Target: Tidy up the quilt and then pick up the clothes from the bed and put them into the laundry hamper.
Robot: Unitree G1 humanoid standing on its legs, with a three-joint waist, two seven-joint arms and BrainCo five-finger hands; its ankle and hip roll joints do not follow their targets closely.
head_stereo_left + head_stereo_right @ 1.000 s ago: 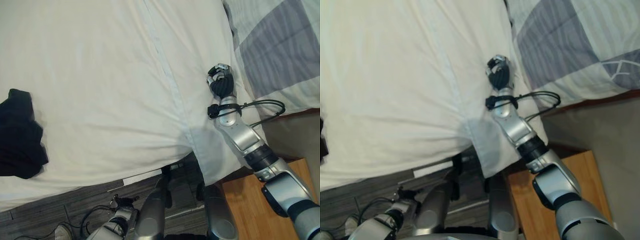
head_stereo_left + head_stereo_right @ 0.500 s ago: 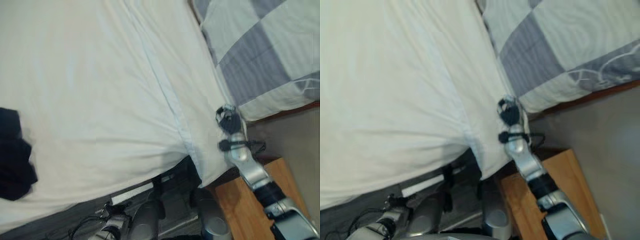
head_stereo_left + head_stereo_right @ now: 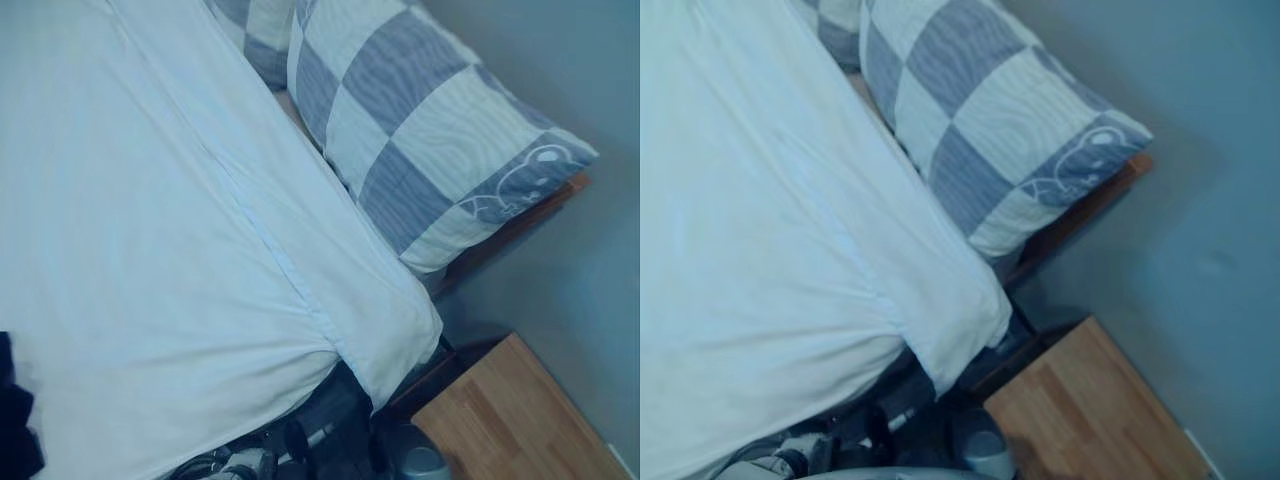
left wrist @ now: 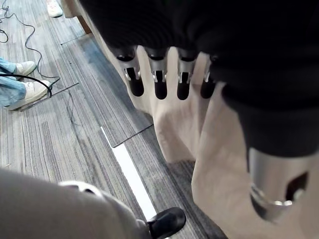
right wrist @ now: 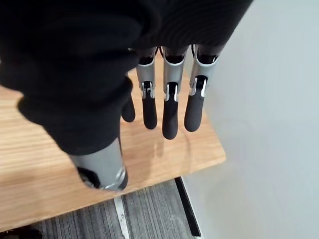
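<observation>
We look down at a bed (image 3: 300,110) whose white quilt (image 3: 150,250) lies spread nearly flat, with a seam running toward its corner at five o'clock and a few creases there. That corner hangs over the bed's edge. At one o'clock sits a grey-and-white checked pillow (image 3: 420,130), and at five o'clock, beyond the corner, a wooden bedside tabletop (image 3: 510,420). A sliver of the dark clothes (image 3: 15,430) shows at eight o'clock on the quilt.

We judge the quilt step close to finished, while the clothes are not yet picked up and the hamper step is still ahead.

Our left hand (image 4: 199,35) hangs by the draped bedding above grey plank floor (image 4: 65,109), fingers straight and relaxed, holding nothing. Our right hand (image 5: 124,50) hangs over the wooden tabletop, fingers likewise straight and empty.
</observation>
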